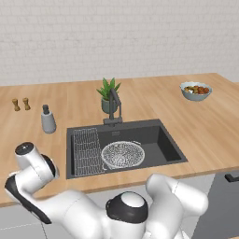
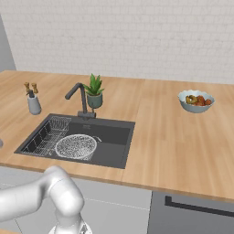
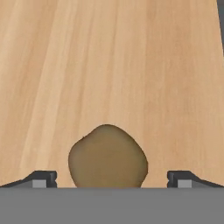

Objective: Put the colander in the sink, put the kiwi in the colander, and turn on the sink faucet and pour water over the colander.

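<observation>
We see the white mesh colander (image 1: 123, 154) upright in the dark sink (image 1: 161, 140), the angular faucet (image 1: 114, 106) behind, the brown kiwi (image 3: 107, 157) on wood

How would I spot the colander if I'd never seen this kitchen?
Find the dark sink sunk into the wooden counter. Inside it, below the faucet, sits the colander, a round silvery mesh bowl. The wire rack beside it is flat and rectangular; the colander is round.
</observation>
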### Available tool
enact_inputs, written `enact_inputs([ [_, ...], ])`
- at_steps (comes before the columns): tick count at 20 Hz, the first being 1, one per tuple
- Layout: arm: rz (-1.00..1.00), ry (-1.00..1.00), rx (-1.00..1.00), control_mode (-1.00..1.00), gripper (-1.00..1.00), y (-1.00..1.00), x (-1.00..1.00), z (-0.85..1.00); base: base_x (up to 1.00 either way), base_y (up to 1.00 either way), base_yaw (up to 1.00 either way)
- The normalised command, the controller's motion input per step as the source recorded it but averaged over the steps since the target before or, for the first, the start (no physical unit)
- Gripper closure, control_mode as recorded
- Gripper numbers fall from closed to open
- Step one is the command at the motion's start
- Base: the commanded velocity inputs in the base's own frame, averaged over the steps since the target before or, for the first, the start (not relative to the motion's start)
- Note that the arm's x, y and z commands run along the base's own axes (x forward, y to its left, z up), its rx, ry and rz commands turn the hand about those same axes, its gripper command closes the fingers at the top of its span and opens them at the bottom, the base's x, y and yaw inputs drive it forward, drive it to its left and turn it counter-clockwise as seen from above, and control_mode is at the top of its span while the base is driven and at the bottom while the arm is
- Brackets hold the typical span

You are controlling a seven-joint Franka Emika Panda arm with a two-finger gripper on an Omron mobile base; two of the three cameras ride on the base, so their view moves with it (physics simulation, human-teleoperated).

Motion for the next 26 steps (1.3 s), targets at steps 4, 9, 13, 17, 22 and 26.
enact_inputs([
  [4, 0.00, 0.00, 0.02, -1.00, -1.00, 0.07, 0.20, -0.18, 0.00, 0.00, 0.00],
  [9, 0.00, 0.00, 0.00, -1.00, -1.00, 0.21, 0.00, -0.22, 0.00, 0.00, 0.00],
  [13, -0.01, 0.00, 0.00, -1.00, -1.00, 0.02, 0.00, -0.26, 0.00, 0.00, 0.00],
  [17, -0.03, 0.00, 0.00, -1.00, 1.00, 0.00, 0.01, -0.34, 0.00, 0.00, 0.00],
  [22, -0.04, 0.00, 0.00, -1.00, 1.00, 0.00, 0.00, -0.32, 0.00, 0.00, 0.00],
  [26, -0.06, -0.02, 0.00, -1.00, 1.00, -0.16, -0.03, -0.08, 0.00, 0.00, 0.00],
])
